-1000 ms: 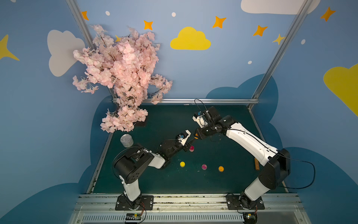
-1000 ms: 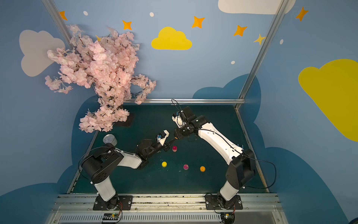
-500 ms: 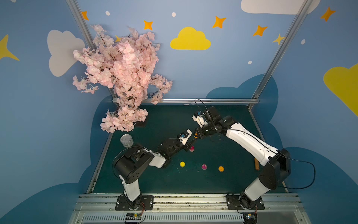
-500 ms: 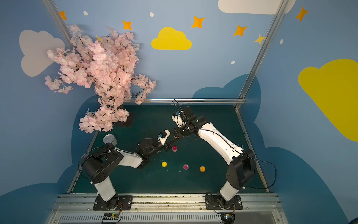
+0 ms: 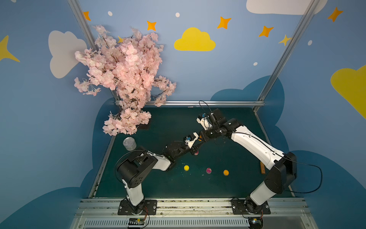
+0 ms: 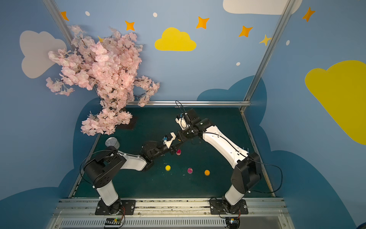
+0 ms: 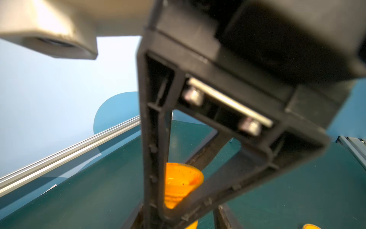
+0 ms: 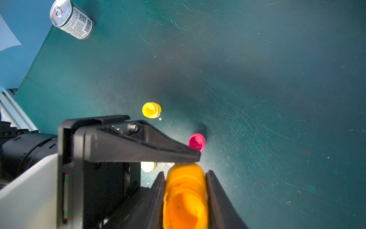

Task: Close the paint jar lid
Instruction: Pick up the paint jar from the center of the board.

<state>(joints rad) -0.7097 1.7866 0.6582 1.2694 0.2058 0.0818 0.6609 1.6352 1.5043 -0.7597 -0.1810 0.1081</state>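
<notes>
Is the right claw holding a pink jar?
No, the right claw is shut on an orange jar, as the right wrist view shows.

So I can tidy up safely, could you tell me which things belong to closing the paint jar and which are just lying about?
In the job: orange jar, in the right gripper; lid, at the left gripper.

Lying about: yellow jar, pink jar, second pink jar, orange pot, can, tree, stick.
</notes>
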